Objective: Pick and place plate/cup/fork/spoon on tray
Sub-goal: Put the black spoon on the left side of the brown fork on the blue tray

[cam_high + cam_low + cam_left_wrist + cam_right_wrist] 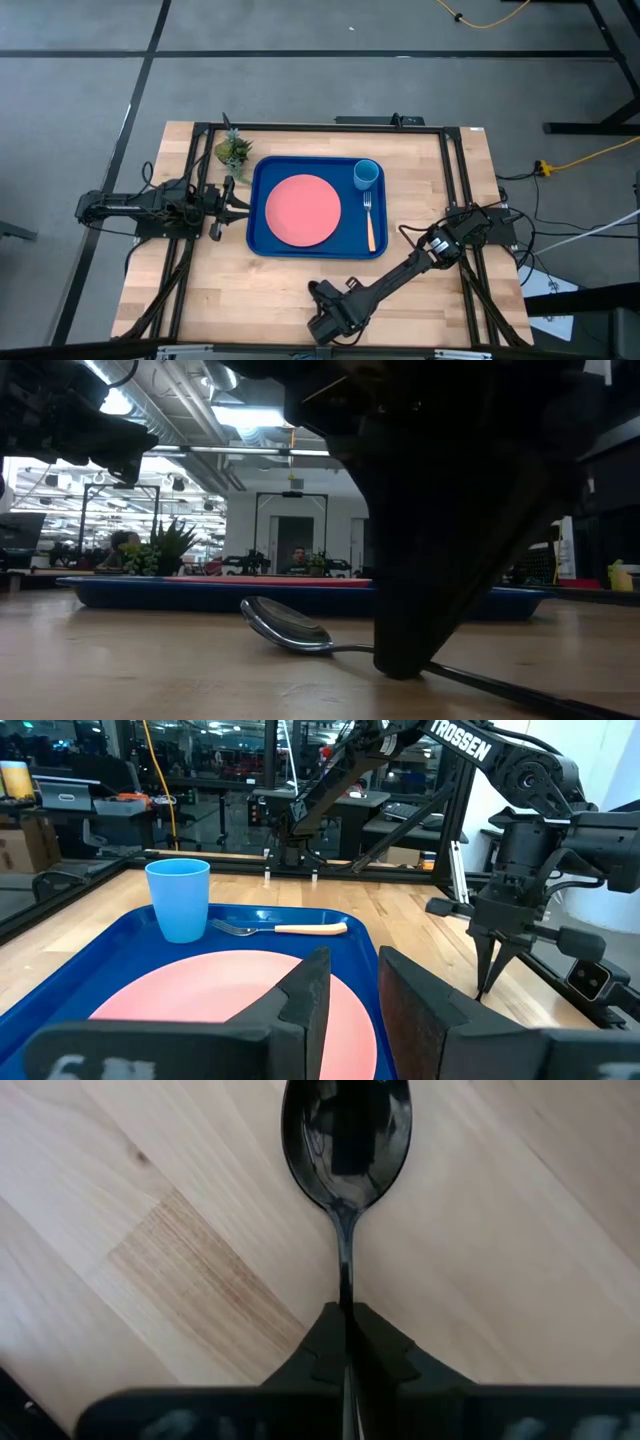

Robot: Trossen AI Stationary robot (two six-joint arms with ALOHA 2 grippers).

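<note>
Salmon-pink round plate (303, 209), light-blue cup (366, 174), tan-handled fork (370, 222) already on deep-blue rectangular tray (262, 240). Remaining: dark shiny spoon (346, 1140), near tabletop front edge, handle clenched by right gripper (346, 1342). Left gripper (348, 995) idle w/ fingers apart, by tray left edge.

The plate (303, 209), cup (366, 174) and fork (370, 220) lie in the tray (258, 205); the spoon (347, 1142) lies on the table (250, 290) before it.

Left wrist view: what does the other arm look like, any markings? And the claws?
The right arm is matte black with chunky jointed segments and white "TROSSEN" lettering on the upper link. The right claw tapers to thin dark pointed fingers. The left claw has two broad, flat black fingers. Black cables trail from both arm bases in the high view.
</note>
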